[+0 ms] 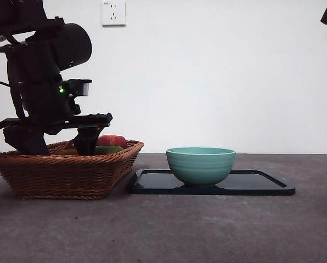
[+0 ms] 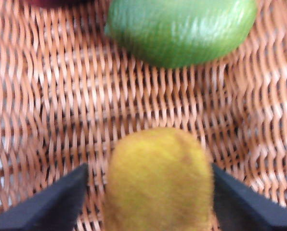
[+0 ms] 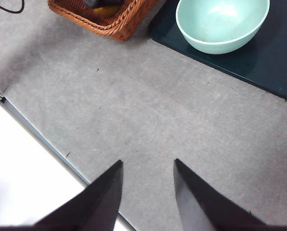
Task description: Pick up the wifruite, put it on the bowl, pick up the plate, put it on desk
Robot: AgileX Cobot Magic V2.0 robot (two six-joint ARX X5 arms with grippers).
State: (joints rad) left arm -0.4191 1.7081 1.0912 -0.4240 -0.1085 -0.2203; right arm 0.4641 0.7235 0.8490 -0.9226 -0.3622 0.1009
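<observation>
**Left gripper straddling the kiwifruit in the basket**

The left gripper [image 2: 150, 192] is reaching down into the wicker basket [image 1: 65, 172], and its two black jaws are standing apart on either side of the fuzzy yellow-brown kiwifruit [image 2: 158, 178]. The jaws are spreading wider than the fruit to let it go; a sliver of weave is showing on each side, so they are probably not pressing on it any more, though the blur of the wrist view is making that hard to settle. A green mango-like fruit [image 2: 182, 29] is lying further along the basket floor, apart from the kiwifruit and outside the jaws' span. In the front view a red fruit [image 1: 113, 140] is peeking over the rim beside the gripper.

The bowl [image 1: 201, 164] is sitting upright and empty on the black tray [image 1: 262, 183], which is lying just beside the basket on the desk [image 1: 163, 230]; the path between them is short and clear. The fruit has just been let go in the basket.

The right gripper [image 3: 146, 175] is waiting high over bare desk, jaws parted and holding nothing, out of the left arm's way.
</observation>
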